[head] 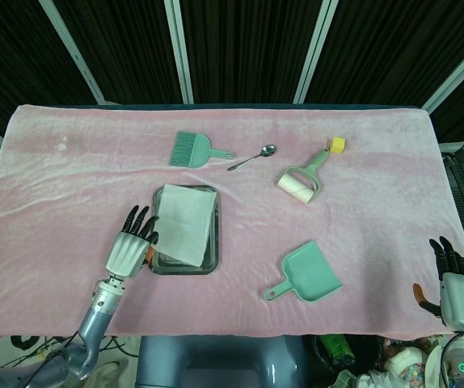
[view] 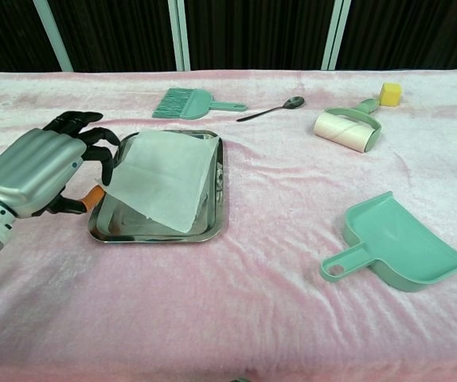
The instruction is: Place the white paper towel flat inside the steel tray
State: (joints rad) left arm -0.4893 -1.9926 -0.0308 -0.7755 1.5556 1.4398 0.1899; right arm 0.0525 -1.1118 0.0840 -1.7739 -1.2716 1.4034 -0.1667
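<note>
The white paper towel (head: 185, 222) (view: 165, 175) lies spread over the steel tray (head: 185, 269) (view: 153, 236), covering most of it. Its front corner reaches the tray's near rim. My left hand (head: 129, 245) (view: 33, 171) sits just left of the tray. It still pinches the towel's left corner between thumb and a finger, and that corner stays slightly raised over the rim. My right hand (head: 457, 287) shows only in the head view, at the bottom right beyond the table's edge. Its fingers are apart and it holds nothing.
A green brush (head: 190, 149) (view: 182, 103) and a spoon (head: 252, 158) (view: 272, 109) lie behind the tray. A lint roller (head: 301, 182) (view: 346, 127) and a yellow cube (head: 338, 145) (view: 389, 93) are at back right. A green dustpan (head: 309, 275) (view: 396, 243) sits right of the tray.
</note>
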